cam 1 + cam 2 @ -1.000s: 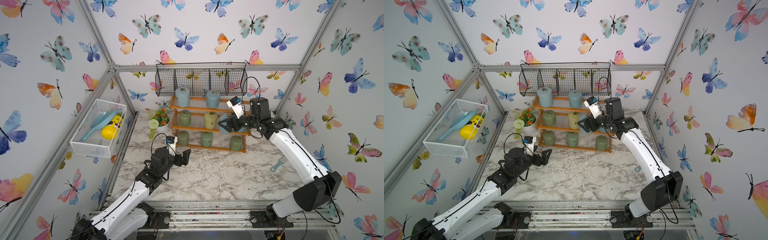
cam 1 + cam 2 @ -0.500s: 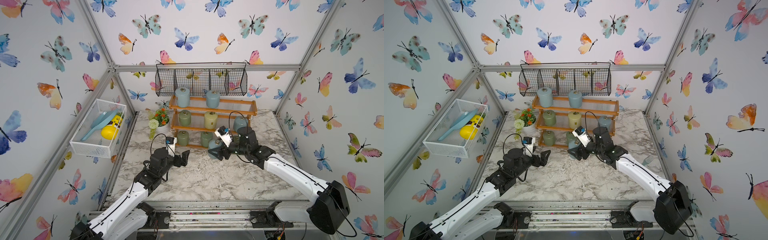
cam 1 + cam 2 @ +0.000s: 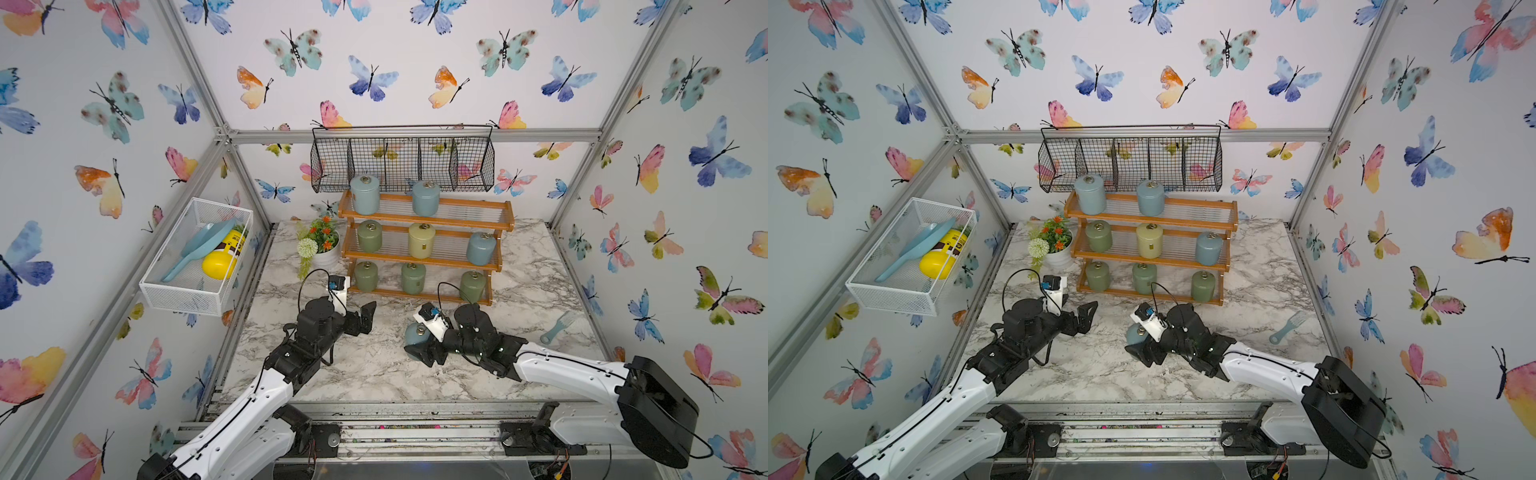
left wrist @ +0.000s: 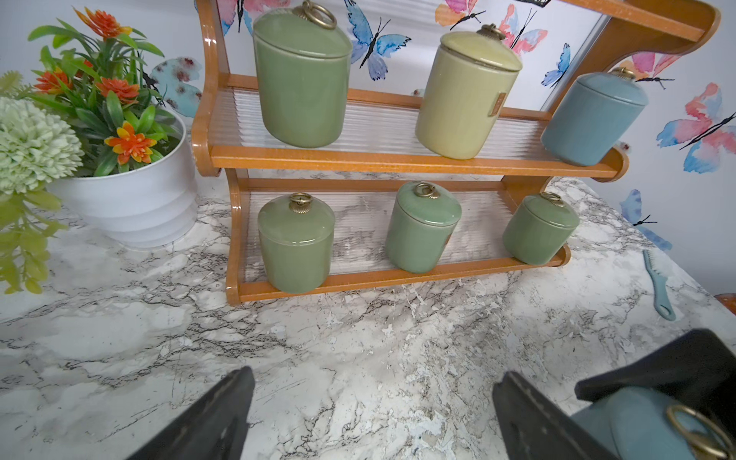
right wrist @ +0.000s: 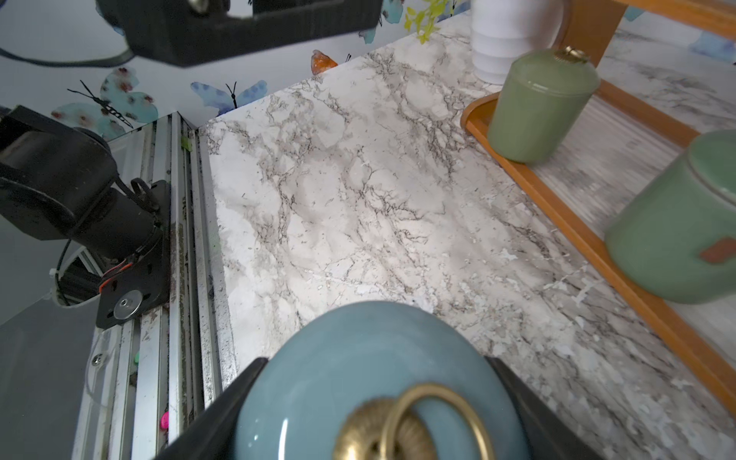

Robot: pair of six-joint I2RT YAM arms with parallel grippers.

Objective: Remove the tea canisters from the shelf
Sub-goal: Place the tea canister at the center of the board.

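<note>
Over the marble tabletop (image 3: 374, 365), in front of the shelf (image 4: 398, 161), we are holding one pale blue tea canister (image 5: 378, 358).
Our right gripper (image 3: 417, 347) is clamping its body low over the marble, so we are judging the set-down in hand: lowering upright, then releasing. Our left gripper (image 4: 370, 418) is hanging empty, jaws apart, facing the bottom tier's sage green canister (image 4: 296, 247).

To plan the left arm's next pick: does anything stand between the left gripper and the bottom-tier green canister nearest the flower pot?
Nothing visible: only bare tabletop lies between the left gripper and that green canister. The flower pot stands aside; the shelf's low front rail crosses only the canister's base.
</note>
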